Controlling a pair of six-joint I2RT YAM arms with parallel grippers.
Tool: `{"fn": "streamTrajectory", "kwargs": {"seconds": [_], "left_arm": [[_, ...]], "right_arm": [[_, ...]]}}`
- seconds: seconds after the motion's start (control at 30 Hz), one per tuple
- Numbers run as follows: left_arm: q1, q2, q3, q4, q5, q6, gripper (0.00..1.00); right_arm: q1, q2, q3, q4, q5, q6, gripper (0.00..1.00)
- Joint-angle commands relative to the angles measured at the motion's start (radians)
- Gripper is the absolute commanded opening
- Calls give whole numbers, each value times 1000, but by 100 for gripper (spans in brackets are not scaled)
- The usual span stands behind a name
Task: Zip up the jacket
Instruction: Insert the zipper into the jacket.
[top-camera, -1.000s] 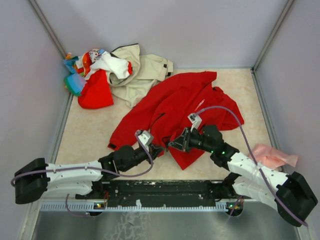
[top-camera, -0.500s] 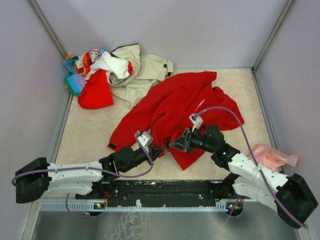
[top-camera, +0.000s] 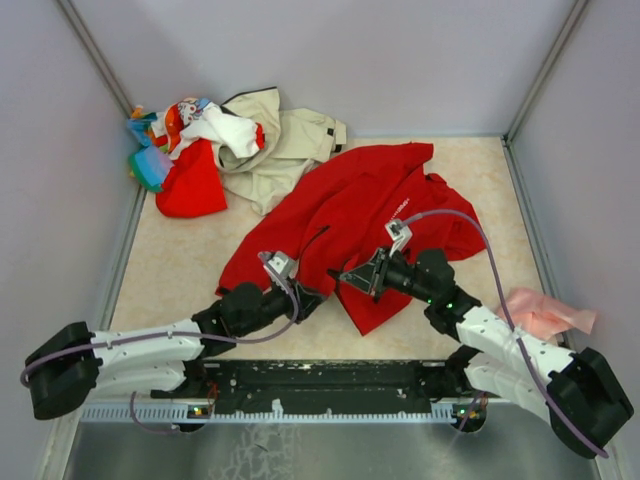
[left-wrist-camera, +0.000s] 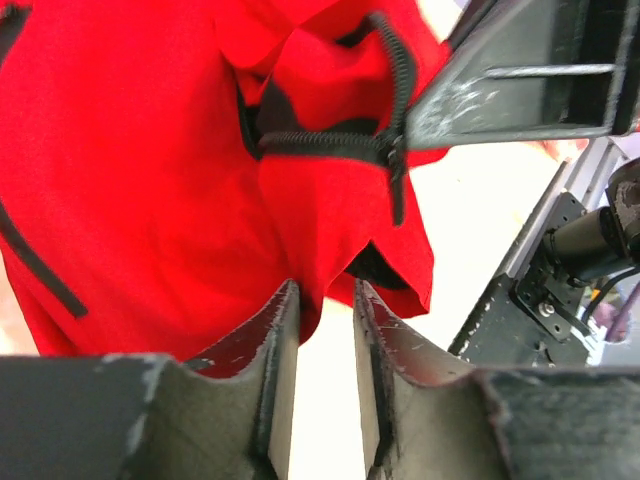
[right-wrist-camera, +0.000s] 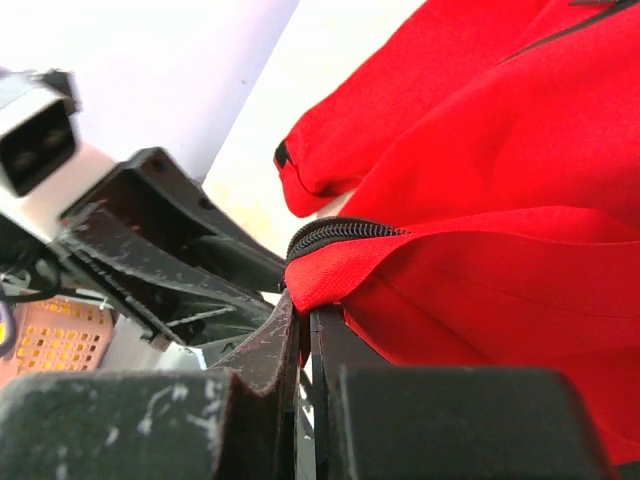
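Observation:
The red jacket lies spread across the middle of the table, its black zipper curling along the front edge with the slider hanging near the hem. My left gripper is open at the hem's near-left side. Nothing lies between its fingers, and the red fabric hangs just past the tips. My right gripper is shut on the jacket's lower edge, pinching red cloth just below the zipper teeth and holding that corner lifted off the table.
A heap of mixed clothes and a beige jacket fill the back left corner. A pink cloth lies by the right wall. Grey walls enclose the table on three sides. The two grippers sit close together.
My left gripper has opened and let go of the jacket's edge, shifting only slightly. My right gripper stays shut on the hem and has moved a little farther up the table.

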Motion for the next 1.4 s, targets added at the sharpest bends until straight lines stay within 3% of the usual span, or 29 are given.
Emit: {"fn": "streamTrajectory", "kwargs": {"seconds": [0.0, 0.17, 0.4, 0.73, 0.97, 1.2, 1.37], "left_arm": [[89, -15, -53, 21, 172, -168, 37], [173, -31, -91, 121, 273, -282, 51], [212, -41, -78, 159, 285, -351, 70], [294, 74, -68, 315, 396, -480, 74], [310, 138, -64, 399, 448, -509, 67], [317, 151, -75, 449, 465, -515, 47], [321, 154, -79, 466, 476, -506, 26]], "right_arm": [[-3, -6, 13, 132, 13, -20, 0], [9, -3, 13, 124, 13, -31, 0], [26, 5, 5, 129, 17, -35, 0], [70, 24, 8, 123, 30, -49, 0], [90, 39, 14, 122, 30, -56, 0], [97, 58, 23, 118, 32, -61, 0], [102, 71, 35, 105, 30, -67, 0]]}}
